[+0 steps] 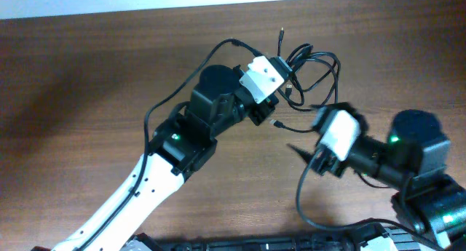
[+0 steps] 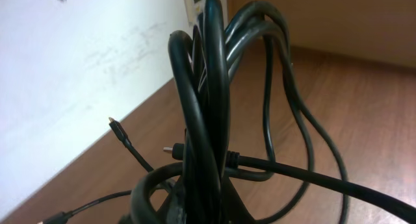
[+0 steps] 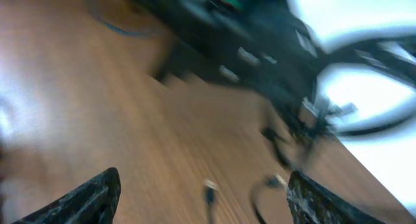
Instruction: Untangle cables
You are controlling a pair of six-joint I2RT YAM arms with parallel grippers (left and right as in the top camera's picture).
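Desk (image 1: 87, 76) wood lay open across the left of the overhead frame. Its far edge ran just above the cables (image 1: 320, 65), which were bundled at upper centre-right. The left fingers (image 1: 285, 75), largely hidden, appeared clamped on the bundle's loops. The right fingers (image 3: 91, 195), blurred, stood wide apart and empty below the bundle.

Overhead straight down on table (image 1: 73, 76), left wrist close against cables (image 2: 211, 100), also seen overhead, right wrist high
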